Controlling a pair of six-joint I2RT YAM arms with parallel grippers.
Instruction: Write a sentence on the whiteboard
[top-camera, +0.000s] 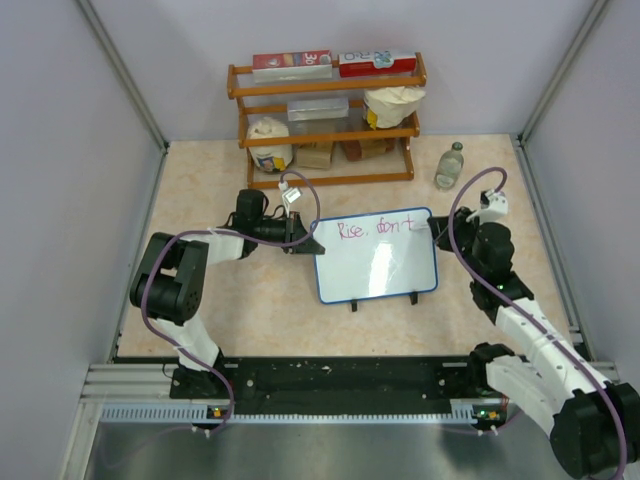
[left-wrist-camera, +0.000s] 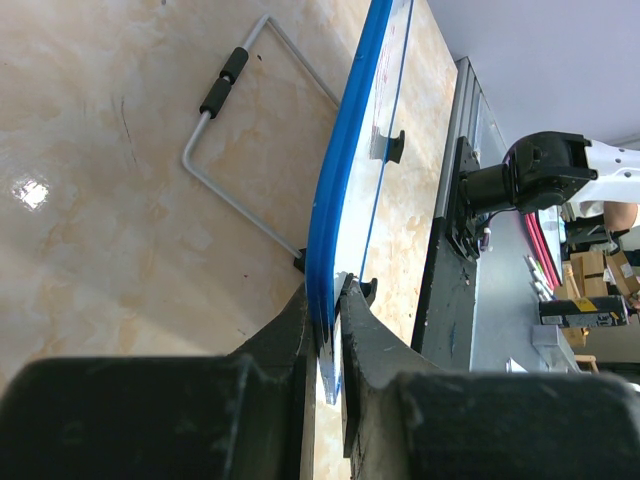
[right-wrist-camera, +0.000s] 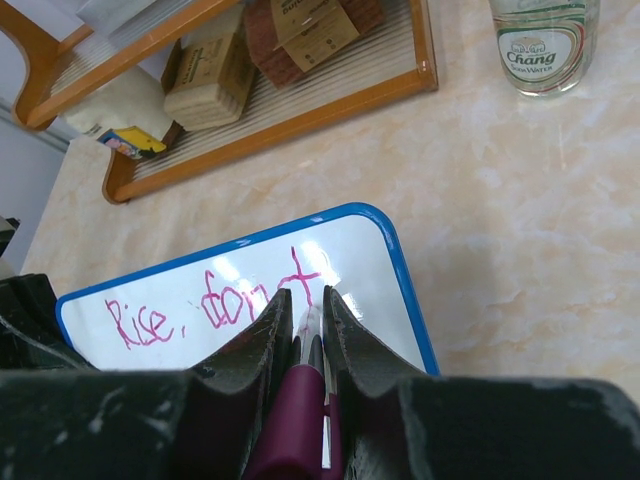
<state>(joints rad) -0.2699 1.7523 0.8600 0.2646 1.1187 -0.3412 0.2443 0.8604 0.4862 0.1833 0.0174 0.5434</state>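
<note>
Fingers (left-wrist-camera: 285, 335) of left gripper (left-wrist-camera: 328, 300) are clamping the blue frame edge of the whiteboard (left-wrist-camera: 345, 190), 1 finger on each face, at lower center of the left wrist view. Fingers (right-wrist-camera: 250, 345) of right gripper (right-wrist-camera: 305, 300) are pinching a magenta marker (right-wrist-camera: 300, 400) at bottom center of the right wrist view. The tip is pointing at the board's upper right, just right of the last letter; contact cannot be told. The sentence (right-wrist-camera: 205, 305) is showing as 1 pink line, "Rise, don't", along the board's top. In the top view the board is sitting mid-frame on the tan table (top-camera: 250, 310), 2 black feet (top-camera: 353, 305) at its lower edge. A wire stand (left-wrist-camera: 240, 140) is lying behind the board, upper left of the left wrist view. A wooden rack (top-camera: 325, 130) is standing at upper center, with a bottle (top-camera: 450, 165) just right of it.
</note>
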